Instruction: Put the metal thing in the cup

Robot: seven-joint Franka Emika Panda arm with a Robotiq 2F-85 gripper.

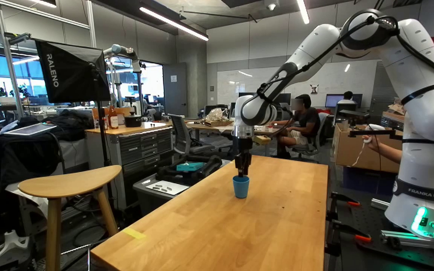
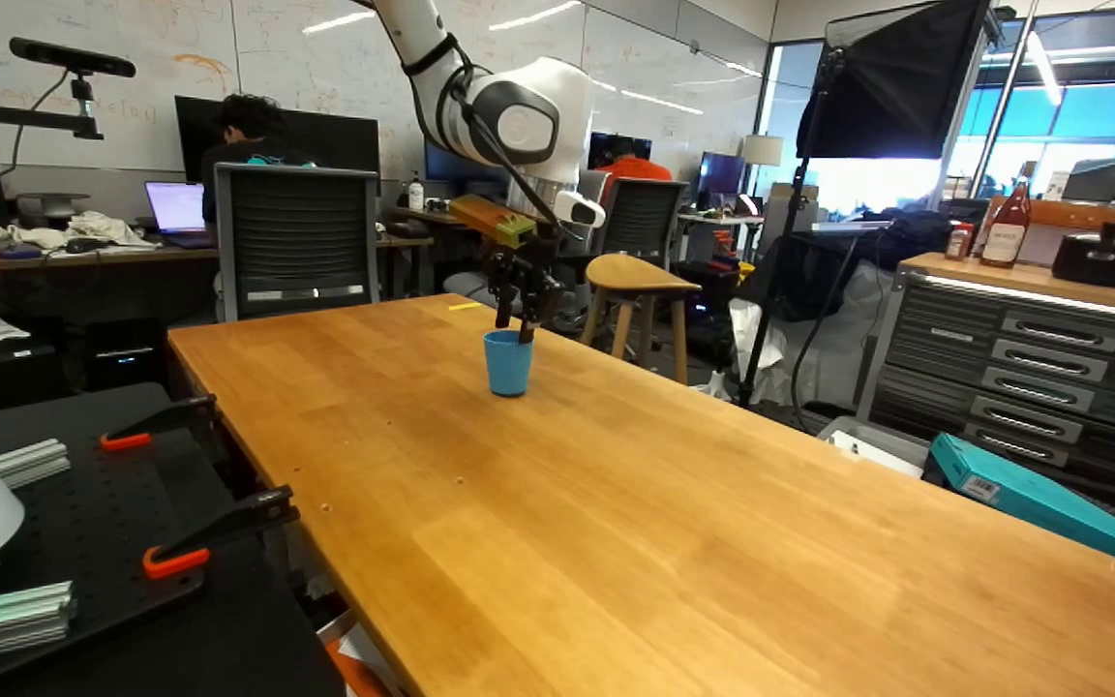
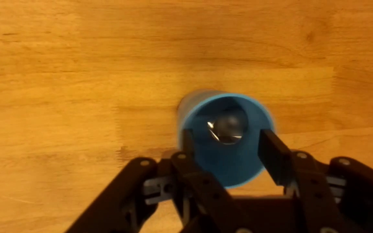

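Observation:
A small blue cup [image 1: 241, 189] stands upright on the wooden table, in both exterior views [image 2: 508, 368]. In the wrist view I look down into the cup [image 3: 233, 168]. A shiny round metal thing [image 3: 228, 129] lies inside it, blurred; the cup's walls hide it in both exterior views. My gripper [image 1: 243, 173] points down at the cup's mouth. In the wrist view my gripper [image 3: 227, 137] is open, its two fingertips spread on opposite sides of the rim with nothing between them. In an exterior view one finger of the gripper [image 2: 515, 332] overlaps the rim; I cannot tell whether it touches.
The long wooden table [image 1: 217, 241] carries the cup and a strip of yellow tape [image 1: 134, 233]. Black clamps with orange tips [image 2: 175, 561] hold at the table's edge by the robot base. A wooden stool [image 1: 70, 182] and a grey bin [image 1: 145, 192] stand beside the table.

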